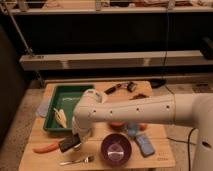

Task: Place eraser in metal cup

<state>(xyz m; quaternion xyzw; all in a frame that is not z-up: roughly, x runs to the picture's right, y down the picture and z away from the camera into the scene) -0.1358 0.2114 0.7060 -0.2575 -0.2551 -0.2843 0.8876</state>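
Camera view: gripper (71, 143) sat low over the near-left part of the wooden worktop (160, 155), just near of the green tray's (55, 95) front edge. The white arm (145, 110) reached in from the right and bent down at the wrist. A dark oblong block, the eraser (69, 144), was at the tip, fingers looked clenched on it; whether it touched the worktop I couldn't tell. Metal cup: couldn't pick it out from where I stood. Orange-red carrot-like thing (46, 148) lay just left of the eraser on the worktop. Fork (77, 161) lay near of it, close to the front edge. Purple bowl (116, 149) sat right of the gripper. Blue block (145, 145) lay right of the bowl. Pale banana-like thing (60, 117) lay inside the tray. Black-handled tool (112, 89) and a small dark object (132, 86) lay at the far side of the worktop.
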